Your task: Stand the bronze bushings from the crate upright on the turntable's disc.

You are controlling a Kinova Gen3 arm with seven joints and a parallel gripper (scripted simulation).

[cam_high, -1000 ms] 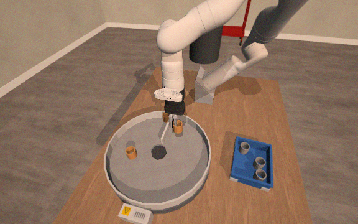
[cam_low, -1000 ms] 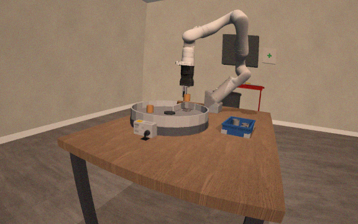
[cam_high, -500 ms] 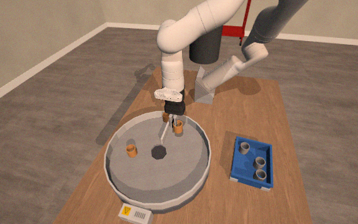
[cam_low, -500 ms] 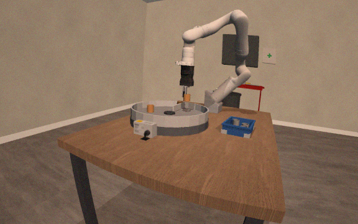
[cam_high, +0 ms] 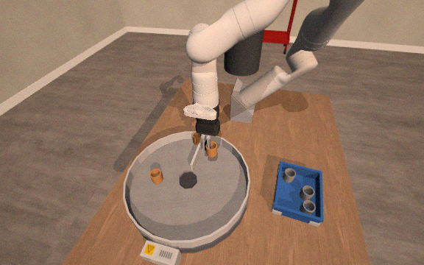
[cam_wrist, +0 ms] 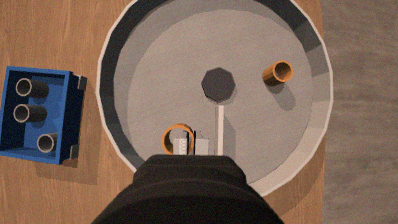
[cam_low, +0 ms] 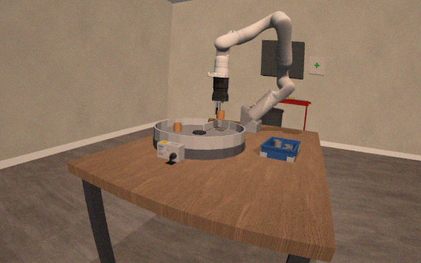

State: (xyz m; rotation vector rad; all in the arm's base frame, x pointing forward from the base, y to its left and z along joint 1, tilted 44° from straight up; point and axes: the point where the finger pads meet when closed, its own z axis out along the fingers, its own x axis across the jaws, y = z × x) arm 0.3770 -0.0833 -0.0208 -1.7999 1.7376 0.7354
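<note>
Wood-grained worktop [cam_high: 271, 140] [cam_low: 232, 190] [cam_wrist: 30, 195] below — the pincer [cam_high: 207, 146] [cam_low: 218, 111] [cam_wrist: 191, 138] pinches one bronze bushing [cam_high: 212, 152] [cam_low: 221, 115] [cam_wrist: 166, 142] by its wall — another bushing [cam_high: 157, 178] [cam_low: 177, 127] [cam_wrist: 272, 76] stands on the disc [cam_high: 182, 206] [cam_low: 188, 132] [cam_wrist: 165, 65].

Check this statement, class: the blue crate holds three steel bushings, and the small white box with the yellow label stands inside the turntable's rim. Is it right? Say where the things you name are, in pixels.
Not quite: the small white box [cam_high: 160, 253] [cam_low: 170, 151] stands outside the turntable's rim [cam_high: 246, 184] [cam_low: 210, 142], on the table, as the top view shows. The rest stands.
</note>
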